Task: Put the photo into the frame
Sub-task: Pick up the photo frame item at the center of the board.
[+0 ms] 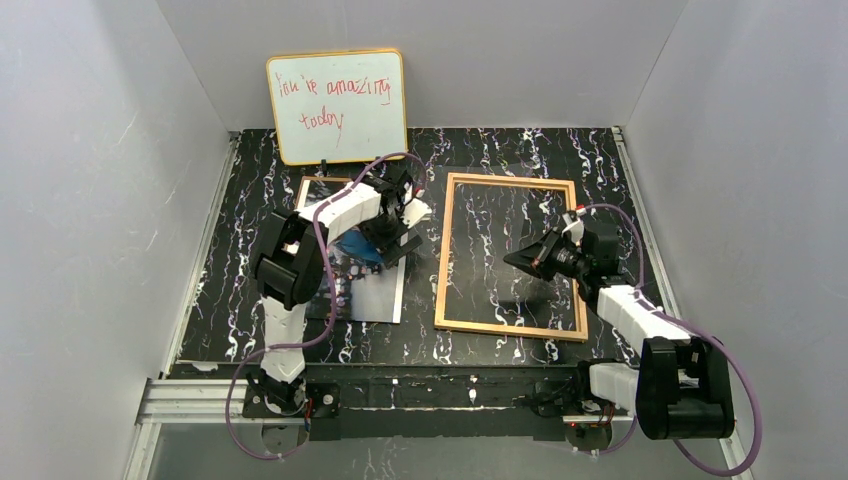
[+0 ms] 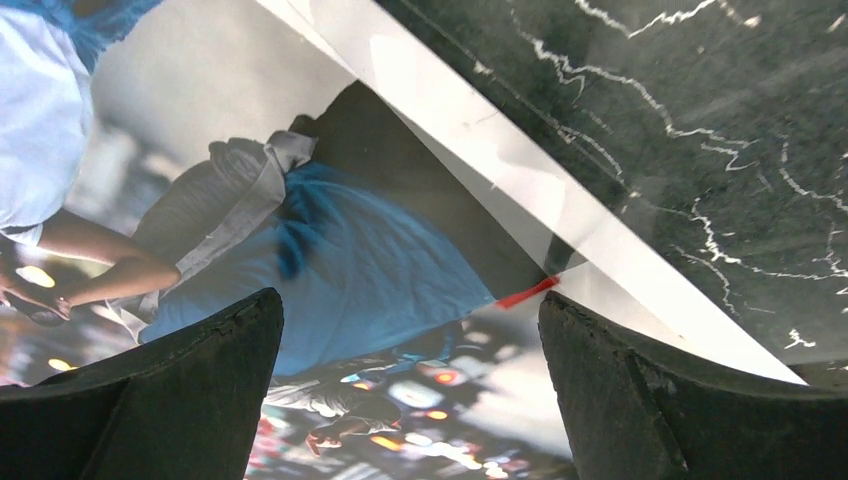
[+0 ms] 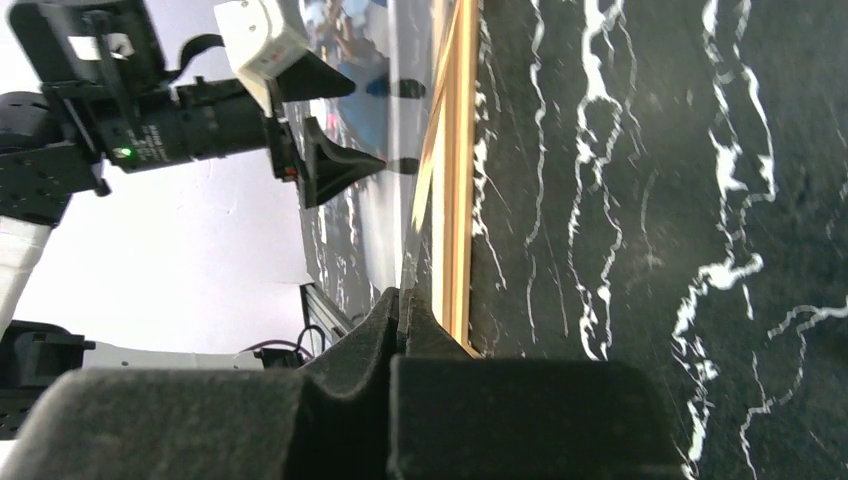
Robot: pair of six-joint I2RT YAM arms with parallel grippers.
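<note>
The photo (image 1: 375, 290) lies flat on the black marbled table at the left; it fills the left wrist view (image 2: 330, 270), showing people in blue and white and a white edge. My left gripper (image 1: 400, 225) hangs low over the photo's far right part, open and empty, its fingers (image 2: 200, 390) spread over the print. The golden-wood frame (image 1: 442, 250) lies flat to the right, and its rail also shows in the right wrist view (image 3: 462, 150). My right gripper (image 1: 512, 258) is over the frame's inside, shut on the edge of a thin clear pane (image 3: 415, 200) that stands tilted beside the rail.
A yellow-rimmed whiteboard (image 1: 338, 105) with red handwriting leans on the back wall. The photo, with a thin brown strip at its top edge, lies under the left arm. White walls close in the table on three sides. An aluminium rail (image 1: 200, 395) runs along the near edge.
</note>
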